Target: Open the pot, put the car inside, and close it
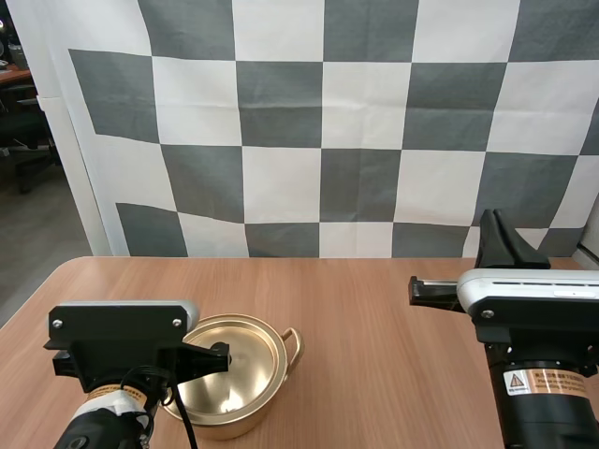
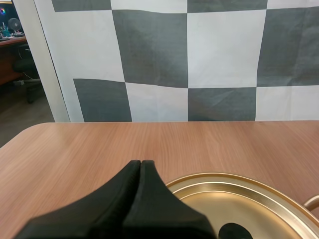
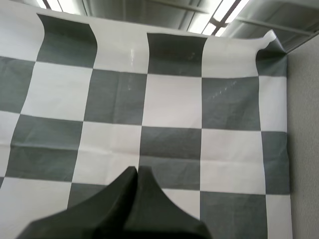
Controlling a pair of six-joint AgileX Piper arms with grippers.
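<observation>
Left pincer [image 2: 141, 164], closed, beside gold pot [image 2: 225, 178]; label [image 1: 533, 382] illegible.

The golden pot [image 1: 245, 348] stands upright and closed on the table [image 1: 393, 318] toward my left, its lid shiny, one loop handle [image 1: 295, 344] pointing right.

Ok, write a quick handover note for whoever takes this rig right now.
Left gripper: shut on nothing, close beside the pot.
Right gripper: shut on nothing, raised over the right side of the table.
Pot: on the table's near left. Its lid is on.
Done: nothing confirmed.
Left: open the pot, load it, close it.
</observation>
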